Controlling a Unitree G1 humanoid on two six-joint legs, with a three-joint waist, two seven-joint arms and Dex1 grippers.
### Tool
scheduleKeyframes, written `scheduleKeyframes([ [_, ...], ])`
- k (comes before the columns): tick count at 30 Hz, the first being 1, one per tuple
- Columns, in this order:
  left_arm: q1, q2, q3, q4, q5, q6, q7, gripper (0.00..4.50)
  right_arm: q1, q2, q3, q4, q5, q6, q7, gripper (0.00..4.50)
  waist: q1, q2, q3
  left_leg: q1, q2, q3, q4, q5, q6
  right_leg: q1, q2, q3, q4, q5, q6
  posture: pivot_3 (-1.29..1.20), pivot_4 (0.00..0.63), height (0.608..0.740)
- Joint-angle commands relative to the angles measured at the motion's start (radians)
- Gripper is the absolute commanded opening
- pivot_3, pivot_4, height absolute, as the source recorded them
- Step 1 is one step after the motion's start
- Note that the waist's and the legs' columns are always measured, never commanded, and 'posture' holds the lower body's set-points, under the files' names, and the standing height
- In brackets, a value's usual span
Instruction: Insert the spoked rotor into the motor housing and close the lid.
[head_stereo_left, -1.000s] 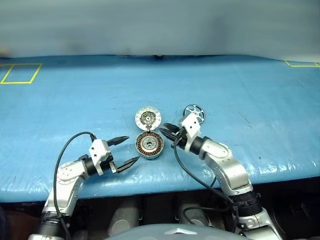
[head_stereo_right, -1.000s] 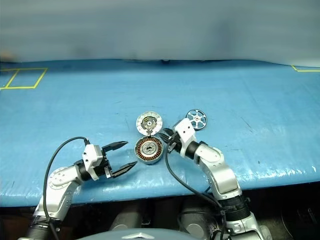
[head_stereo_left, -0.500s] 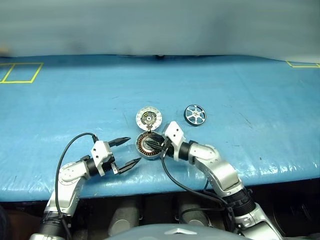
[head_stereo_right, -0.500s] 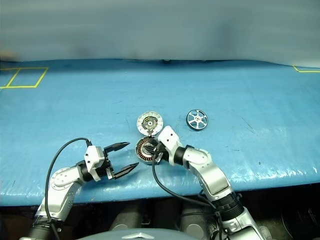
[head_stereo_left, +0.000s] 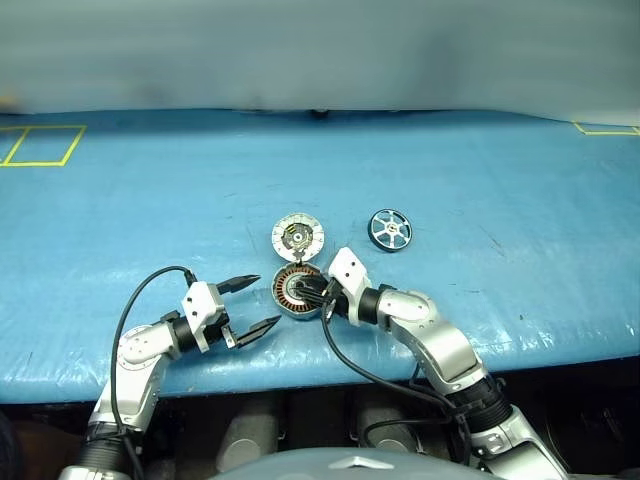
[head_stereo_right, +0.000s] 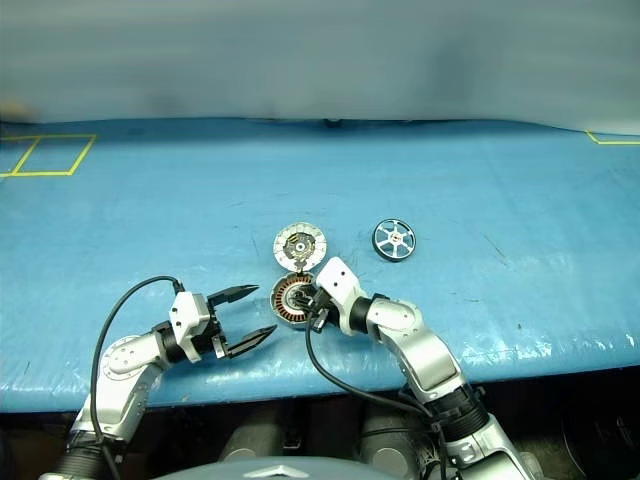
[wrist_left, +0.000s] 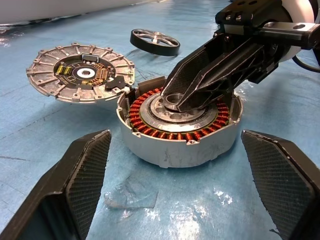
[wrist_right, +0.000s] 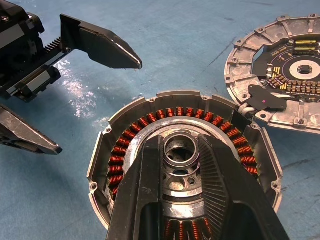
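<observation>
Right gripper (head_stereo_left: 318, 292) (inside motor housing (head_stereo_left: 295, 290))

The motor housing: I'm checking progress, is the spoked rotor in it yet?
Not yet. The motor housing stands open with its copper windings bare, and the spoked rotor lies apart on the blue table.

Silver-grey jointed arms end in white wrist blocks. Behind each set of jaws, a black cable loops back. The fingers (wrist_left: 85, 172) are black, tapered, with a fine cross-hatched texture.
</observation>
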Motion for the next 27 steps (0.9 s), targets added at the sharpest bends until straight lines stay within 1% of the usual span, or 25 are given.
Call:
scheduleKeyframes([
  [1,-0.008,0.000,0.006,-0.002,0.000,-0.026,0.000,4.44,-0.009,-0.002,-0.002,-0.004,-0.007,-0.001,0.001,0.64,0.000,0.000,0.000,0.000,0.000,0.000,0.000,0.000,0.000,0.000,0.000,0.000,0.000,0.000,0.000,0.00,0.150,0.740],
  [3,-0.009,0.001,0.007,0.000,0.001,-0.027,0.000,4.44,-0.009,-0.003,-0.001,0.000,-0.010,-0.001,0.000,0.64,0.000,0.000,0.000,0.000,0.000,0.000,0.000,0.000,0.000,0.000,0.000,0.000,0.000,0.000,0.000,0.00,0.150,0.740],
  [5,-0.009,0.000,0.008,0.003,0.002,-0.029,-0.001,4.44,-0.007,-0.007,0.002,-0.001,-0.014,-0.004,0.001,1.39,0.000,0.000,0.000,0.000,0.000,0.000,0.000,0.000,0.000,0.000,0.000,0.000,0.000,0.000,0.000,0.00,0.150,0.740],
  [7,-0.008,0.001,0.008,0.006,0.002,-0.031,-0.001,4.44,-0.005,-0.010,0.004,-0.006,-0.013,-0.013,0.008,1.92,0.000,0.000,0.000,0.000,0.000,0.000,0.000,0.000,0.000,0.000,0.000,0.000,0.000,0.000,0.000,0.00,0.150,0.740],
  [8,-0.007,0.001,0.008,0.007,0.002,-0.033,-0.001,4.44,-0.004,-0.009,0.004,-0.009,-0.010,-0.018,0.012,2.28,0.000,0.000,0.000,0.000,0.000,0.000,0.000,0.000,0.000,0.000,0.000,0.000,0.000,0.000,0.000,0.00,0.150,0.740],
  [11,-0.006,0.001,0.009,0.014,0.004,-0.037,0.000,4.44,-0.005,-0.004,-0.001,-0.020,0.005,-0.027,0.019,3.17,0.000,0.000,0.000,0.000,0.000,0.000,0.000,0.000,0.000,0.000,0.000,0.000,0.000,0.000,0.001,0.00,0.150,0.740],
  [20,-0.008,-0.002,0.007,0.027,0.007,-0.048,0.002,4.44,-0.010,0.037,-0.039,-0.013,0.041,-0.022,0.004,3.17,0.000,0.000,0.000,0.000,0.000,0.000,-0.001,0.000,0.000,0.000,0.000,0.000,0.000,0.000,0.000,0.00,0.150,0.740],
  [23,-0.009,-0.002,0.007,0.033,0.008,-0.051,0.001,4.44,-0.013,0.052,-0.050,0.001,0.033,-0.015,-0.019,2.59,0.000,0.000,0.000,0.000,0.000,0.000,-0.001,0.000,0.000,-0.001,0.000,0.000,0.000,0.000,0.000,0.00,0.150,0.740],
  [27,-0.010,-0.002,0.006,0.038,0.009,-0.054,0.002,4.44,-0.024,0.062,-0.050,0.013,0.027,-0.012,-0.030,1.29,0.000,0.000,0.000,0.000,0.000,0.000,-0.001,0.000,0.000,-0.001,0.000,0.000,-0.001,0.000,0.000,0.00,0.150,0.740],
])
